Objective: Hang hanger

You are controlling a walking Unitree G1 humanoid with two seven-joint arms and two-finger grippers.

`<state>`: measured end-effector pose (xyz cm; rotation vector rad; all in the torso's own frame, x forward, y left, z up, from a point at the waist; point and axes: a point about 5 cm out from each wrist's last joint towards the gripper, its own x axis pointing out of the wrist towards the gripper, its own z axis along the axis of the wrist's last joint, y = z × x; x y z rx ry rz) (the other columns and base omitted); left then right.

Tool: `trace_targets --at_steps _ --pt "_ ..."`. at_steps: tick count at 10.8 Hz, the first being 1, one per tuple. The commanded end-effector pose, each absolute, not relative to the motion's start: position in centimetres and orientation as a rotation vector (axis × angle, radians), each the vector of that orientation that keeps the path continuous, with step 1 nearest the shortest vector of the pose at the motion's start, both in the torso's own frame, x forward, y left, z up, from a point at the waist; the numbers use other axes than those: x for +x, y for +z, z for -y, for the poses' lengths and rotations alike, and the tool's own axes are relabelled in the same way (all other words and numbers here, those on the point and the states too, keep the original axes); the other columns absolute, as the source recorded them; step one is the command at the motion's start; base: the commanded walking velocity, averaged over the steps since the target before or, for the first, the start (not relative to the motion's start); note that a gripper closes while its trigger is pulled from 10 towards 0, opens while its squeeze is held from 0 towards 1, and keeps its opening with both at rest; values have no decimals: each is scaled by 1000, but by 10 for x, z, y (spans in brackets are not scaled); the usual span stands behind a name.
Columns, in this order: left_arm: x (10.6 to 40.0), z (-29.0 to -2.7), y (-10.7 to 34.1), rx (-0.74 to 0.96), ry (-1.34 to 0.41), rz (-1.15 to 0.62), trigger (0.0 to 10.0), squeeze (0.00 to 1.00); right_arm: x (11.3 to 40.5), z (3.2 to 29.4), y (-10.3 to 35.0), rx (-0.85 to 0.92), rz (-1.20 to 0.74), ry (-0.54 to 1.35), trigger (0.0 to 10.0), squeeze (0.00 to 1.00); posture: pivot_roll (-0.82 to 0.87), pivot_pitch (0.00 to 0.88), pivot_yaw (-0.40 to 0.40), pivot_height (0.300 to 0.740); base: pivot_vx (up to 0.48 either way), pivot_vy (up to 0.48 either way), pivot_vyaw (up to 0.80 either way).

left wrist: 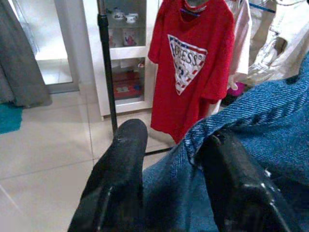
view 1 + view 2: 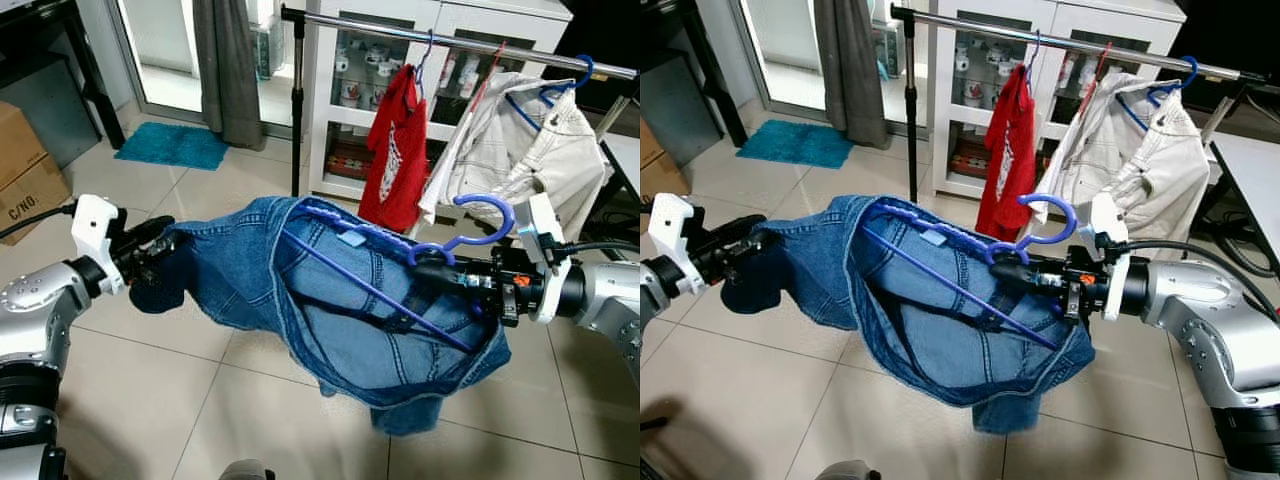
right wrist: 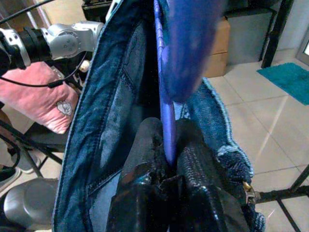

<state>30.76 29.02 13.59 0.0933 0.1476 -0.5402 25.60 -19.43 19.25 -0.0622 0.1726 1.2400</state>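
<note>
Right wrist view had right gripper [image 3: 169, 159] clamped on stiff hanger [image 2: 400, 300] neck; left gripper [image 2: 150, 255] pinched floppy denim jacket [image 2: 240, 260].

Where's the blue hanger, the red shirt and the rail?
Hanger [image 2: 487, 212], left eye view, top of its hook.
Red shirt [image 1: 190, 63], left wrist view, the printed triangle on its chest.
Rail [image 2: 970, 26], right eye view, bare stretch of the metal bar.
</note>
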Motion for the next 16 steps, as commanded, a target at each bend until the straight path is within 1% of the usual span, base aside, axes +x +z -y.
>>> trace_targets --at_steps 1,3,4,5,6,7,8,9,10,11,12,13,14,15,16 --pt "306 -294 138 97 -537 -147 10000 1000 256 200 196 -76 -166 1222 10000 0 108 0 -47 740 0 0 0" --pt "304 -288 138 65 -597 -146 10000 1000 256 200 196 -73 -167 1219 10000 0 109 0 -46 740 0 0 0" --pt "300 -286 134 68 -639 -190 10000 1000 256 201 195 -74 -169 1215 10000 0 109 0 -46 740 0 0 0" --pt "298 -286 132 93 -647 -212 10000 1000 257 201 195 -77 -170 1205 10000 0 107 0 -47 740 0 0 0" --pt "299 -289 129 146 -607 -237 10000 1000 259 202 193 -79 -178 1186 10000 0 109 0 -49 740 0 0 0" --pt "303 -293 133 128 -532 -194 10000 0 260 202 187 -92 -206 1167 10000 0 109 0 -50 740 0 0 0" --pt "306 -290 139 108 -522 -149 10000 0 264 203 184 -107 -213 1130 10000 0 110 0 -51 740 0 0 0" --pt "309 -278 145 127 -496 -97 10000 0 272 205 174 -125 -238 1017 10000 0 112 0 -49 740 0 0 0" --pt "313 -256 147 135 -455 -95 10000 0 284 206 159 -133 -262 818 10000 0 113 0 -45 740 0 0 0" --pt "312 -238 148 149 -461 -76 10000 0 289 205 147 -104 -290 694 10000 0 114 0 -41 740 0 0 0" --pt "309 -208 147 167 -419 -53 10000 0 290 199 126 -38 -325 518 10000 0 123 0 -41 740 0 0 0" --pt "307 -197 145 131 -359 -63 10000 0 289 194 119 -2 -321 457 10000 0 126 0 -36 740 0 0 0" --pt "300 -176 141 129 -349 -59 10000 0 285 186 109 38 -328 375 10000 0 129 0 -32 740 0 0 0" --pt "296 -165 137 110 -331 -73 10000 0 282 180 102 35 -344 317 10000 0 128 0 -28 740 0 0 0" --pt "292 -156 130 124 -299 -105 10000 0 279 171 89 -38 -389 253 10000 0 130 0 -20 740 0 0 0"
